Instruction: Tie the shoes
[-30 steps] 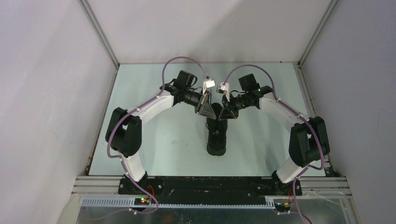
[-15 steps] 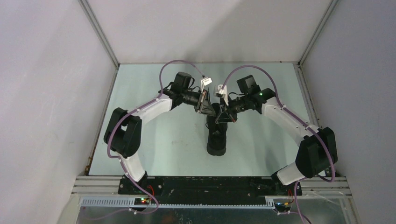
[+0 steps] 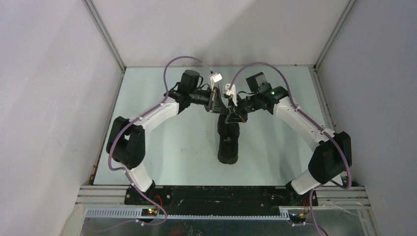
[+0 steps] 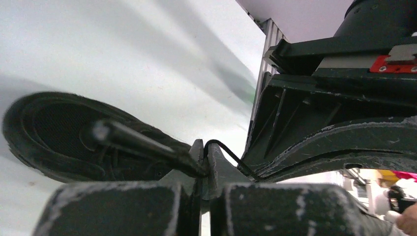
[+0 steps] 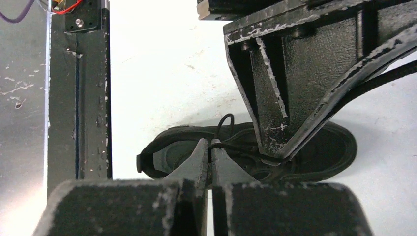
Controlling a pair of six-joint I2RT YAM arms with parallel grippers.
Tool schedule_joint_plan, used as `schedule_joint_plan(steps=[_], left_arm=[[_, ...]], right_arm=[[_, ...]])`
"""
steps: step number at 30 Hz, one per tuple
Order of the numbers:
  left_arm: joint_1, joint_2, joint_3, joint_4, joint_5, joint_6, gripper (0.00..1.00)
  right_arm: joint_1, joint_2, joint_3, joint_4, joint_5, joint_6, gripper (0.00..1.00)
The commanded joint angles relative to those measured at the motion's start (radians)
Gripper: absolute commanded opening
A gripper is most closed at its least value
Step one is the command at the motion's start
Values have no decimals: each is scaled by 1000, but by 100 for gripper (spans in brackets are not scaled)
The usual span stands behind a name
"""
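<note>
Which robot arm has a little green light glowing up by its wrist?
The right arm. A green light glows on the dark part near its wrist. The left arm has no light like that on its wrist.

Sneaker [image 3: 228, 145] far end hidden under jaws (lace [image 4: 129, 141] blurred close-up).

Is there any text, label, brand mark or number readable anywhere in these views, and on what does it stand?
No text can be read in any view.
red tag on the black hardware at upper right of the left wrist view: pale marks, too blurred to read.
sneaker: all black, no brand mark or lettering visible.
</note>
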Motion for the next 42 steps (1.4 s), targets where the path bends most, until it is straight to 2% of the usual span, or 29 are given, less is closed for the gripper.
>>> schedule_joint_plan(steps=[1,2,4,11,19,29,37,42], left_arm=[[15,-56,80,-20,-126,144,13],[15,-64,82,-30,-127,173,3],[15,-76,82,-50,-135,199,0],[15,-125,80,-54,-216,210,0],[16,-151,-14,62,-313,111,0],[37,-136,-53,173,-290,-23,0],[55,-143,-41,184,-248,-54,0],[56,-154,-62,179,-231,-41,0]], right_arm=[[33,12,104,-134,-61,-39,0],[27,18,129,-151,-54,-46,0],[17,32,171,-183,-64,-54,0],[1,46,249,-284,-148,-42,0],[28,84,162,-162,-245,171,0],[47,155,162,-111,-294,229,0],[72,131,143,-144,-179,125,0],[57,133,215,-192,-155,113,0]])
